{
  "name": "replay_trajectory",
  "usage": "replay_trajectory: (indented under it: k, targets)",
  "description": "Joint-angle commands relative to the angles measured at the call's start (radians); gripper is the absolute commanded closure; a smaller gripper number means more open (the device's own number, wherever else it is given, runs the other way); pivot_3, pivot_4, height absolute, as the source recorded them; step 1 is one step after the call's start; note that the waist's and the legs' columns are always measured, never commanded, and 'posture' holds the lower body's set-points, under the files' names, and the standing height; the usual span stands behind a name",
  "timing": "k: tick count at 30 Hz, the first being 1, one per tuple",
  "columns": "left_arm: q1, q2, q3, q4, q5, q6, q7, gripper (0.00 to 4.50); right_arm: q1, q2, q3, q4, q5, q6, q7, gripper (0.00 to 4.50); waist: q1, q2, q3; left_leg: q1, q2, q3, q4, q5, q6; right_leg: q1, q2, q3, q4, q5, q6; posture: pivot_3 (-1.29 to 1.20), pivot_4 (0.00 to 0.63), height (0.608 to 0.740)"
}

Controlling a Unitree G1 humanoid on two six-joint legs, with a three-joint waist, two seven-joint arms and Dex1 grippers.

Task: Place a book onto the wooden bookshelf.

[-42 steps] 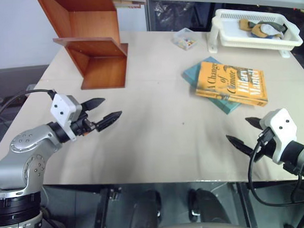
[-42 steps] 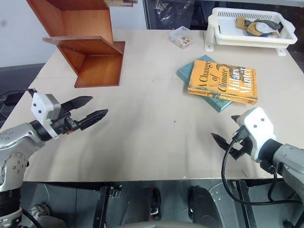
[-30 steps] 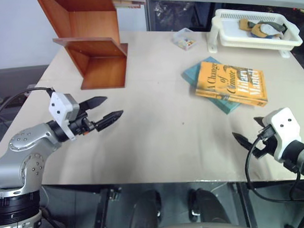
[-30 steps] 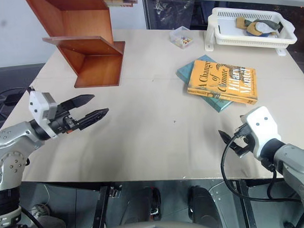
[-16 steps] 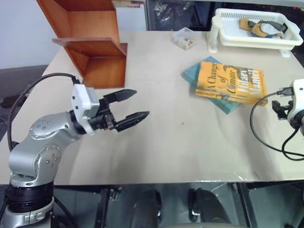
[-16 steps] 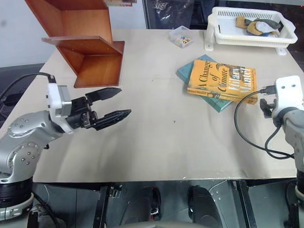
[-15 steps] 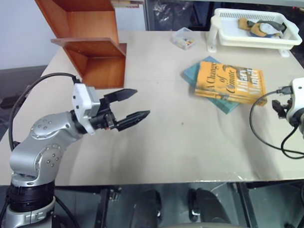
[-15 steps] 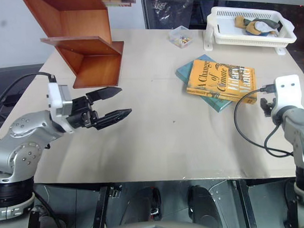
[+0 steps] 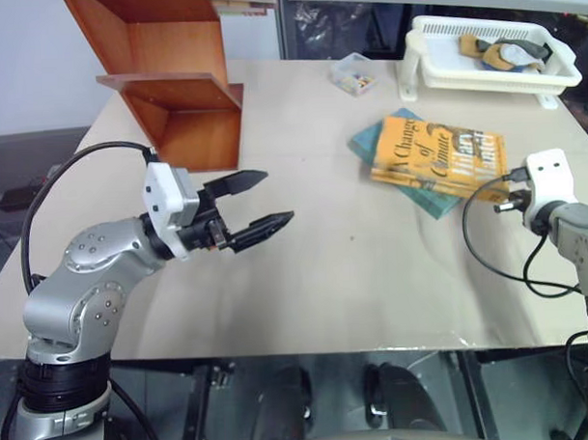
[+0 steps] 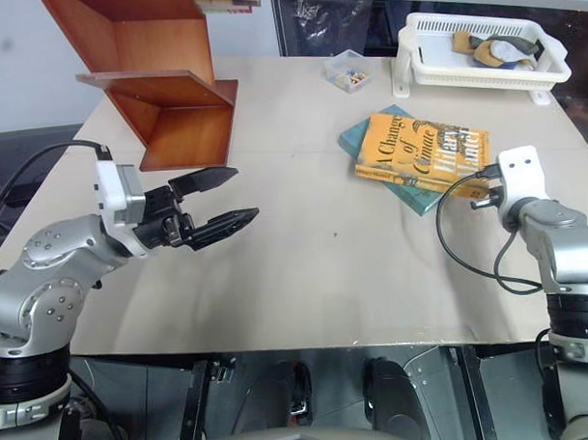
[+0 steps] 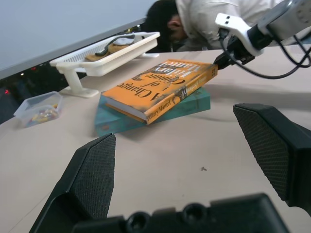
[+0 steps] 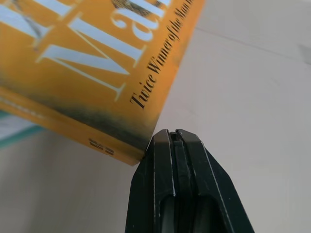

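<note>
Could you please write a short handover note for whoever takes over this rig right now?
Left claw: open, empty, above the table.
Right claw: shut, empty, tips at the near corner of the thick orange-yellow book.
That book lies flat on a teal-blue book, right of centre on the beige table.
Reddish-brown wooden bookshelf: far left corner.
Done: nothing yet.
Left: grasp the orange book and shelve it.

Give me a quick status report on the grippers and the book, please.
Left gripper open, hovering mid-table. Right gripper shut, empty, tips at the book's near corner. Book lies atop teal book; wooden bookshelf across the table, path clear.
</note>
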Motion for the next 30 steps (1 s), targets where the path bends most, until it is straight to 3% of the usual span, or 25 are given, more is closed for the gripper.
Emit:
replay_trajectory:
  k: [1, 13, 20, 23, 26, 30]
  targets:
    - [0.004, -0.005, -0.002, -0.028, 0.007, -0.020, 0.005, 0.00, 0.011, 0.010, -0.024, -0.107, 0.038, -0.010, 0.049, 4.45, -0.002, 0.000, 0.000, 0.000, 0.000, 0.000, 0.000, 0.000, 0.000, 0.000, 0.000, 0.000, 0.000, 0.000, 0.000, 0.00, 0.150, 0.740]
    - [-0.009, -0.014, -0.029, -0.025, 0.036, -0.012, 0.040, 0.00, 0.058, 0.100, 0.010, -0.273, 0.093, 0.057, 0.065, 4.45, -0.007, 0.000, 0.000, 0.000, 0.000, 0.000, 0.000, 0.000, 0.000, 0.000, 0.000, 0.000, 0.000, 0.000, 0.000, 0.00, 0.150, 0.740]
    - [-0.067, -0.059, -0.051, -0.006, 0.030, 0.075, 0.160, 0.00, 0.079, 0.155, 0.002, -0.346, 0.112, 0.090, 0.047, 4.45, -0.005, 0.000, 0.000, 0.000, 0.000, 0.000, 0.000, 0.000, 0.000, 0.000, 0.000, 0.000, 0.000, 0.000, 0.000, 0.00, 0.150, 0.740]
    - [-0.135, -0.091, -0.066, 0.013, -0.027, 0.263, 0.289, 0.00, 0.103, 0.157, -0.017, -0.389, 0.107, 0.078, 0.037, 4.45, -0.004, 0.000, 0.000, 0.000, 0.000, -0.001, 0.000, 0.000, 0.000, 0.000, 0.000, -0.001, 0.000, 0.000, 0.000, 0.00, 0.150, 0.740]
    - [-0.254, -0.220, -0.045, 0.142, -0.177, 0.434, 0.384, 0.00, 0.183, 0.108, -0.067, -0.516, 0.138, 0.089, 0.078, 4.45, 0.014, 0.000, 0.000, 0.000, 0.000, -0.001, 0.000, 0.000, 0.000, 0.000, 0.000, -0.001, 0.000, 0.000, 0.000, 0.00, 0.150, 0.740]
    - [-0.360, -0.422, -0.044, 0.317, -0.211, 0.523, 0.529, 0.00, 0.306, 0.092, -0.112, -0.744, 0.135, 0.107, 0.048, 2.61, 0.016, -0.001, 0.000, 0.000, -0.002, -0.003, 0.001, 0.000, 0.000, 0.002, -0.001, -0.002, 0.000, 0.000, 0.001, 0.00, 0.150, 0.740]
